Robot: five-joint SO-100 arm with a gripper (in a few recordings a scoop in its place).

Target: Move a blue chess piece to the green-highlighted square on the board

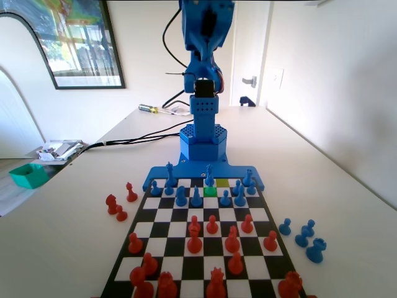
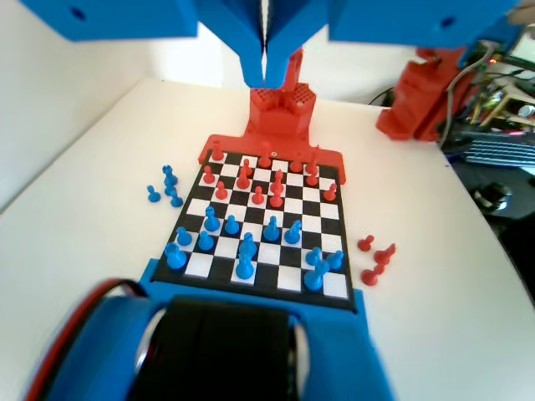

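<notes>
The claw (image 2: 265, 63) hangs high over the board (image 2: 330, 219) in the wrist view, its two jaws pressed together with nothing between them. The blue chess piece (image 1: 209, 176) stands on the far row in the fixed view, at 12 o'clock from the green-highlighted square (image 1: 210, 191) and just beside it. The piece sits far below the claw, not touching it.

It looked like a room in a home: a large dark-framed picture (image 1: 71, 40) hung on the white wall, and a white door with a lever handle (image 1: 250, 81) (partly washed out by glare) stood behind the pale table (image 1: 68, 230).
</notes>
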